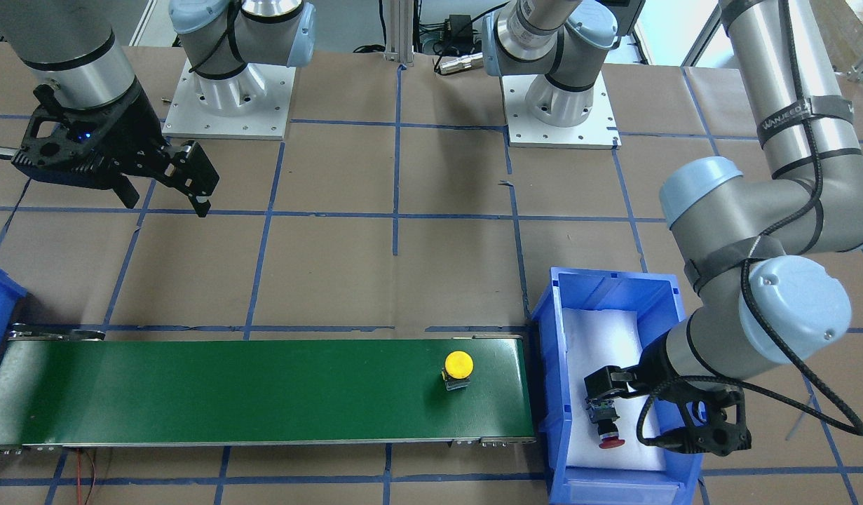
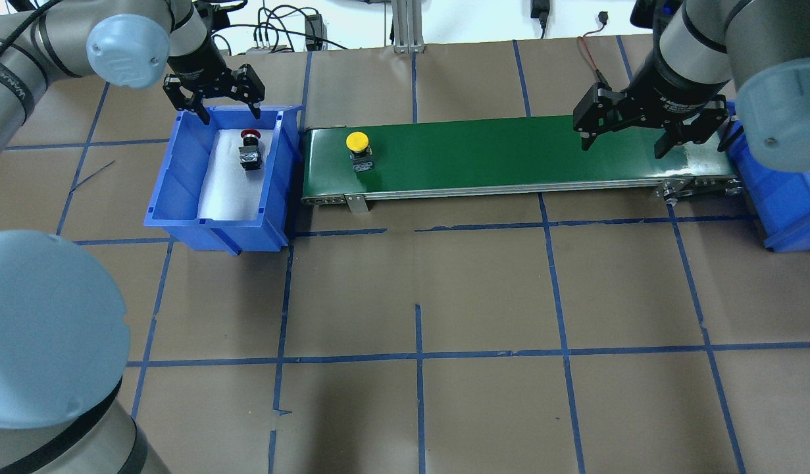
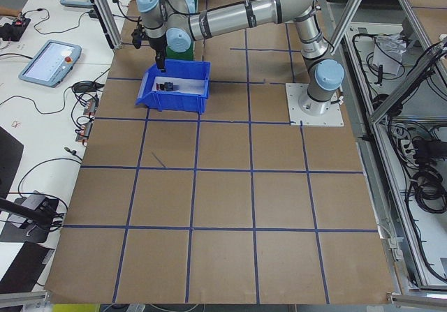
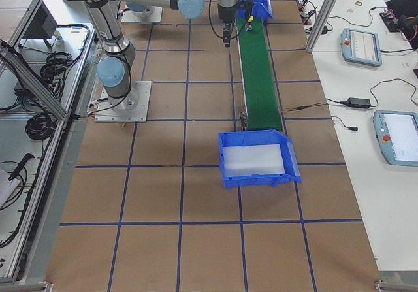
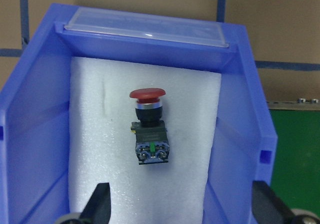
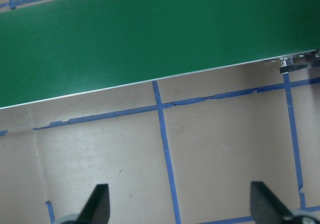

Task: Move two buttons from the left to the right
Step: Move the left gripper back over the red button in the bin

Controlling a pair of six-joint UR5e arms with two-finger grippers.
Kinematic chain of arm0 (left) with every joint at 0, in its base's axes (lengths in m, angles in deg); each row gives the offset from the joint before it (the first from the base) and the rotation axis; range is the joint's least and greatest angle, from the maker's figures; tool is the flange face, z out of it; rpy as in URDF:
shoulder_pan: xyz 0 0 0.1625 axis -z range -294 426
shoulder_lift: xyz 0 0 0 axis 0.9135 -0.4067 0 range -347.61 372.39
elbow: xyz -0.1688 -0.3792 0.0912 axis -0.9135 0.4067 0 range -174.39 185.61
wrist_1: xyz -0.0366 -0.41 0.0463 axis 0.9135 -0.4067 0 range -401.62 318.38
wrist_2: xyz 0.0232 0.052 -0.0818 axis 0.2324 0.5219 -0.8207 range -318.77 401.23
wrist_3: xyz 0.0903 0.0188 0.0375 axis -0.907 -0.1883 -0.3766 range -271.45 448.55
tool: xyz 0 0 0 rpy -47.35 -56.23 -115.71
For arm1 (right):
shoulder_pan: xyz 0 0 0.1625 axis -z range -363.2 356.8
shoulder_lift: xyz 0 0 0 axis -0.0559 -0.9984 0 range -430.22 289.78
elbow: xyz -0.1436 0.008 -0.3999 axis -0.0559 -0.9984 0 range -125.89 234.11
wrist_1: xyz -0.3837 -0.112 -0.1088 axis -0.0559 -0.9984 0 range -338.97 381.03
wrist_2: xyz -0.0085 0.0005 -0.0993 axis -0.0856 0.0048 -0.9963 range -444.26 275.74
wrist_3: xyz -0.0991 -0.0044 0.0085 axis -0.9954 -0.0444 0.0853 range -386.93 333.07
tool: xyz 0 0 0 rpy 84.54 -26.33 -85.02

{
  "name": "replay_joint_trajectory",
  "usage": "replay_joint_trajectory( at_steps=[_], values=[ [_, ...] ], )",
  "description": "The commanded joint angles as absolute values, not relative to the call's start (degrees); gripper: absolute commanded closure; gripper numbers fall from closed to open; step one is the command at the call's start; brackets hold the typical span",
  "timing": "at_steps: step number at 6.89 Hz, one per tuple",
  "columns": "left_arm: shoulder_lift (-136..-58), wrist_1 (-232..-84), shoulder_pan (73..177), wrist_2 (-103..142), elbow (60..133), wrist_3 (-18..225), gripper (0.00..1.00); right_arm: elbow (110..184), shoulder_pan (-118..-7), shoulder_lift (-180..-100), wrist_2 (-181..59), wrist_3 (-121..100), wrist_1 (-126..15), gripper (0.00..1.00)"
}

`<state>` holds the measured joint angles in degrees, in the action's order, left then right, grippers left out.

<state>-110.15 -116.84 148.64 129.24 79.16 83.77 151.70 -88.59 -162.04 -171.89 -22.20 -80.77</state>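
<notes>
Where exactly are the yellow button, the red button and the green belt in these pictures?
Yellow-capped button (image 1: 458,363): exterior front-facing view, on its round yellow cap.
Red-capped button (image 5: 147,94): left wrist view, on its red cap.
Green conveyor belt (image 2: 510,151): overhead view, on bare belt surface.

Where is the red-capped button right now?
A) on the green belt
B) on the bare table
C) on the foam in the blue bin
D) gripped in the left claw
C: the red-capped button lies on the white foam inside the blue bin, clear of the open left claw.
</notes>
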Motion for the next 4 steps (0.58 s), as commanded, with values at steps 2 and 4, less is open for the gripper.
replay_joint_trajectory(
  at_steps=[2,4],
  values=[
    [-114.9,-109.9,147.2,129.0,78.7,81.3,0.00,151.7,-88.7,-162.2,-171.9,-21.8,-80.8,0.00],
    [-116.6,-107.5,147.2,128.0,79.1,81.5,0.00,151.7,-88.5,-162.3,-171.9,-21.8,-80.8,0.00]
  ],
)
